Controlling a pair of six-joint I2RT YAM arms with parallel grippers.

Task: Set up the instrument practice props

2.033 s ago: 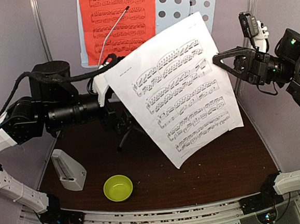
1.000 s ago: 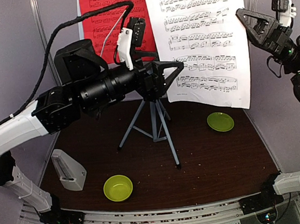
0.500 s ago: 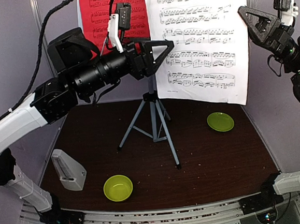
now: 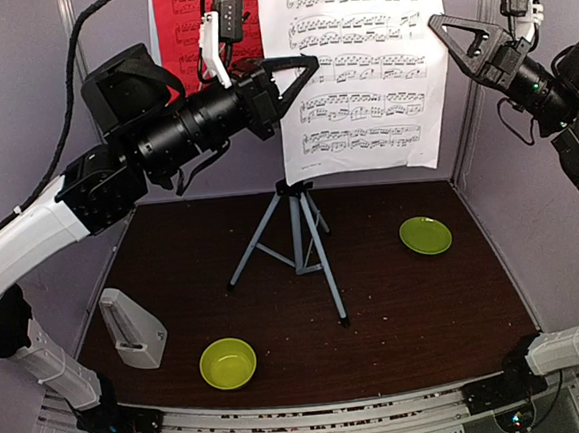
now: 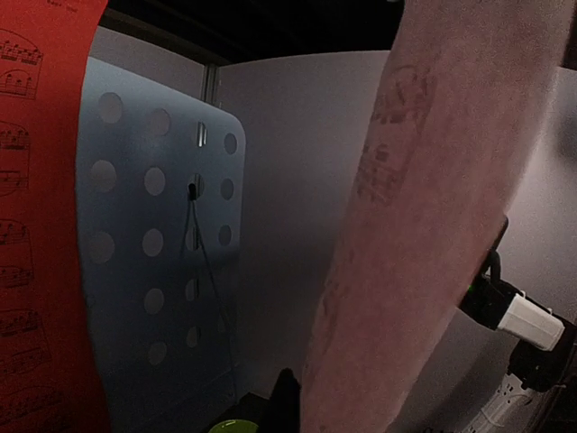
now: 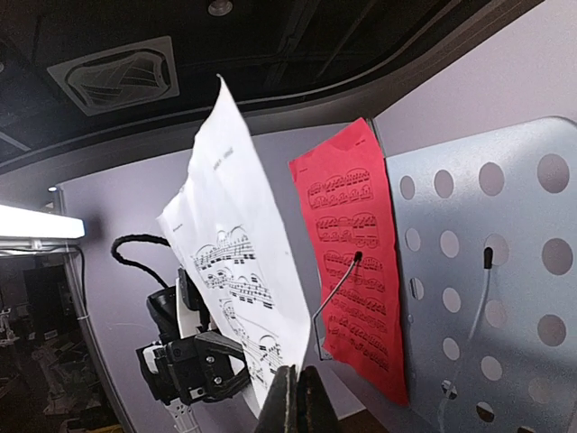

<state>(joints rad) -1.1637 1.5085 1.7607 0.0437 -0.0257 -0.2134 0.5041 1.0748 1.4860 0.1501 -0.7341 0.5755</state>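
Both grippers hold the white sheet (image 4: 363,70) of printed music up in front of the music stand (image 4: 298,231), whose tripod legs show below it. My left gripper (image 4: 306,67) is shut on the sheet's left edge. My right gripper (image 4: 437,22) is shut on its right edge. The left wrist view shows the white sheet (image 5: 433,225) filling the right half beside one dark finger (image 5: 287,401). The red sheet (image 4: 177,30) lies on the perforated stand panel (image 6: 487,271), under a wire clip (image 6: 335,293). The pale-grey metronome (image 4: 131,329) stands at the table's near left.
A lime-green bowl (image 4: 228,363) sits near the front edge, left of centre. A flat green plate (image 4: 424,235) lies right of the tripod. Grey booth walls close in the back and both sides.
The left gripper, open a second ago, has shut on the white sheet's left edge. Both arms have carried the sheet up and to the left.
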